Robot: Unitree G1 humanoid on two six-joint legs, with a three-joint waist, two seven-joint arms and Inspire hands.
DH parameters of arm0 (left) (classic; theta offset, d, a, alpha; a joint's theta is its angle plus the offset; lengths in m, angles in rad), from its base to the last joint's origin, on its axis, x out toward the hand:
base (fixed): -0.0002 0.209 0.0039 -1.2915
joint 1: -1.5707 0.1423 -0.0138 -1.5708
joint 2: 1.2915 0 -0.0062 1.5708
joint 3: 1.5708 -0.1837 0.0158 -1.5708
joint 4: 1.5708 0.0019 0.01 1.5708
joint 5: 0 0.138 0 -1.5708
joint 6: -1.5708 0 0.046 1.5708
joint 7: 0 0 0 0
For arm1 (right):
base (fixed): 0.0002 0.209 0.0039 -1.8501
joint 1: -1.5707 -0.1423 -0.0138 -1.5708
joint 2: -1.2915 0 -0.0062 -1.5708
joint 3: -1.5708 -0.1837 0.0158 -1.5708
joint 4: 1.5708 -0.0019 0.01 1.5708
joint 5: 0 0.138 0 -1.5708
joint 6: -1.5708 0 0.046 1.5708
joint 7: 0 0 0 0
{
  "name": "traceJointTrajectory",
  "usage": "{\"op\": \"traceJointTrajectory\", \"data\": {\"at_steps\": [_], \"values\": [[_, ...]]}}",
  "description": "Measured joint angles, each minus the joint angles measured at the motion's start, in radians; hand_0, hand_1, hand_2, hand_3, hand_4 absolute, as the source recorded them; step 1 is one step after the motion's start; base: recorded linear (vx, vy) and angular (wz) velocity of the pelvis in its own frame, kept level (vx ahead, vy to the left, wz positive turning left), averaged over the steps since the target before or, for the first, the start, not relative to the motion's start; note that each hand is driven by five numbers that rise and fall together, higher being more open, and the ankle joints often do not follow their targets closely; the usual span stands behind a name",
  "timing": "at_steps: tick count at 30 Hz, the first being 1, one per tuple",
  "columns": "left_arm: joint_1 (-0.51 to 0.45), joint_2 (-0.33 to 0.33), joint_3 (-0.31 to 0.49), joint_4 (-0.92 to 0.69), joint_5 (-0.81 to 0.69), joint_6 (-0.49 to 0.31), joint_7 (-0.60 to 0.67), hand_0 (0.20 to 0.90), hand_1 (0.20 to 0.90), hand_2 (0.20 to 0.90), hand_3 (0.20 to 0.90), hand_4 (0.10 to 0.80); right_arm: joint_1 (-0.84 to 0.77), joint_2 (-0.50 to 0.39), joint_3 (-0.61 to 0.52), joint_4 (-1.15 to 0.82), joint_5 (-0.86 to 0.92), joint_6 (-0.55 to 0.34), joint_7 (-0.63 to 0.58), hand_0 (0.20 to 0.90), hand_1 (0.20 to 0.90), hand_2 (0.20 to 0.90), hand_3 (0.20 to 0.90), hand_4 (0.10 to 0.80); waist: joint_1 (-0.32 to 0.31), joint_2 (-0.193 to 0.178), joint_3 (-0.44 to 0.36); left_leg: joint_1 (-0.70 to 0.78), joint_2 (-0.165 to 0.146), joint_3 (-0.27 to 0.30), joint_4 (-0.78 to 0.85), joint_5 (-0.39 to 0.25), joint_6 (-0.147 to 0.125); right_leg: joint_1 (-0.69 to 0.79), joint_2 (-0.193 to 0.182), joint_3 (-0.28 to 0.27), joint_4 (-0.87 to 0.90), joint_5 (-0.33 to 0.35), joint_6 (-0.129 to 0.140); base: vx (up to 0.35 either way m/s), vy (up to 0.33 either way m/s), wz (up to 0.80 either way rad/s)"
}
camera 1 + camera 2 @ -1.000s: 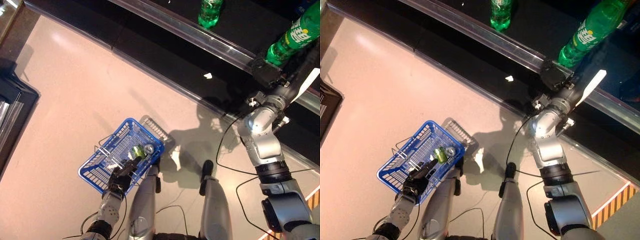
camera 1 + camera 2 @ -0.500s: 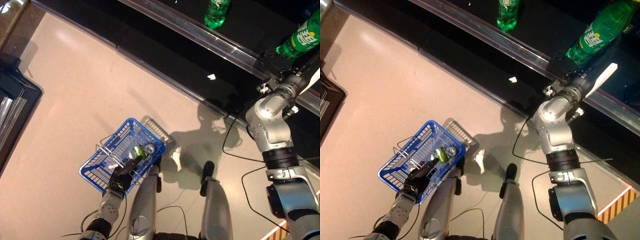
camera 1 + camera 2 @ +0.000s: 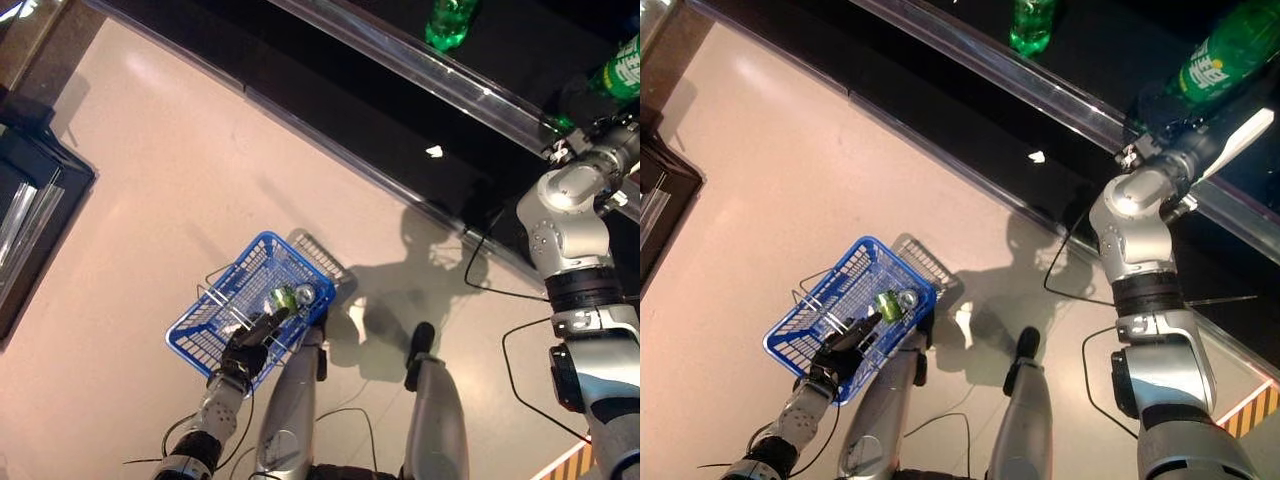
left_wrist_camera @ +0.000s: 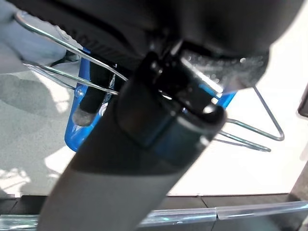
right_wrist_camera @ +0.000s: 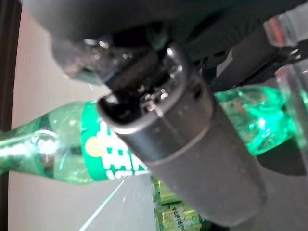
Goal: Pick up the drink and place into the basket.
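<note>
A green drink bottle [image 3: 1220,60] stands on the dark shelf at the upper right, with my right hand [image 3: 1155,105] open at its lower part. In the right wrist view the thumb [image 5: 192,144] crosses the bottle [image 5: 110,149]. Low on the floor at the left, the blue wire basket [image 3: 855,250] hangs from my left hand [image 3: 840,350], which is shut on its wire handle [image 4: 250,139]. A small green drink [image 3: 885,305] and a silvery item [image 3: 908,298] lie inside the basket.
A second green bottle [image 3: 1032,25] stands upright on the shelf behind its glass front edge [image 3: 1040,85]. A white scrap [image 3: 1036,156] lies on the dark base. A dark cabinet [image 3: 660,190] borders the left side, and a yellow-black strip [image 3: 1250,415] marks the lower right floor.
The whole picture has shifted, so the camera moved. My right arm has moved a little without rising, with its hand still open at the bottle. The left hand and basket hold still.
</note>
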Motion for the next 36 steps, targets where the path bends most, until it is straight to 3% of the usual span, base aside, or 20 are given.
{"op": "traceJointTrajectory", "data": {"at_steps": [6, 8, 11, 28, 33, 36], "values": [[0.0, 0.006, -0.002, -0.004, -0.003, 0.005, -0.003, 0.3, 0.3, 0.3, 0.2, 0.1, -0.083, -0.002, 0.013, 0.095, 0.013, -0.02, 0.0, 0.9, 0.9, 0.9, 0.9, 0.8, 0.002, 0.001, 0.0, -0.01, -0.001, 0.0, 0.003, 0.0, 0.0, -0.013, -0.001, 0.001, 0.007, -0.001, 0.0, 0.0, 0.0, 0.0], [0.0, 0.009, -0.001, -0.014, -0.006, 0.009, -0.01, 0.3, 0.3, 0.3, 0.2, 0.1, -0.109, -0.011, 0.012, 0.113, 0.019, -0.049, -0.001, 0.773, 0.773, 0.773, 0.752, 0.652, 0.003, 0.003, -0.001, -0.033, -0.002, -0.003, 0.014, 0.0, 0.0, -0.034, -0.002, 0.001, 0.017, -0.001, 0.0, 0.005, 0.0, 0.04], [0.0, 0.016, -0.001, -0.013, -0.011, 0.016, -0.015, 0.3, 0.3, 0.3, 0.2, 0.1, -0.11, -0.012, 0.013, 0.126, 0.036, -0.088, -0.001, 0.3, 0.3, 0.3, 0.2, 0.1, 0.01, 0.003, -0.001, -0.035, -0.002, -0.004, 0.016, 0.0, 0.0, -0.036, -0.003, 0.0, 0.019, -0.001, 0.0, 0.0, 0.0, 0.0], [0.001, 0.036, -0.003, -0.01, -0.043, 0.042, -0.027, 0.3, 0.3, 0.3, 0.2, 0.1, -0.134, -0.065, 0.032, 0.26, 0.041, -0.119, 0.002, 0.3, 0.3, 0.3, 0.2, 0.1, 0.026, 0.003, 0.0, -0.037, -0.006, -0.006, 0.027, -0.001, 0.002, -0.034, -0.007, -0.001, 0.025, -0.001, 0.0, 0.0, 0.0, 0.0], [0.001, 0.037, -0.003, -0.01, -0.044, 0.04, -0.04, 0.3, 0.3, 0.3, 0.2, 0.1, -0.122, -0.065, 0.026, 0.245, 0.042, -0.119, 0.002, 0.3, 0.3, 0.3, 0.2, 0.1, 0.022, 0.003, 0.0, -0.036, -0.006, -0.007, 0.031, -0.001, 0.002, -0.03, -0.007, -0.002, 0.027, -0.001, 0.0, 0.0, 0.0, 0.0], [0.002, 0.037, -0.003, -0.01, -0.045, 0.039, -0.041, 0.3, 0.3, 0.3, 0.2, 0.1, -0.063, -0.065, 0.008, 0.138, 0.037, -0.117, 0.004, 0.3, 0.3, 0.3, 0.2, 0.1, 0.021, 0.003, 0.0, -0.032, -0.006, -0.008, 0.035, -0.001, 0.003, -0.024, -0.006, -0.002, 0.031, 0.0, 0.0, 0.0, 0.0, 0.0]]}}
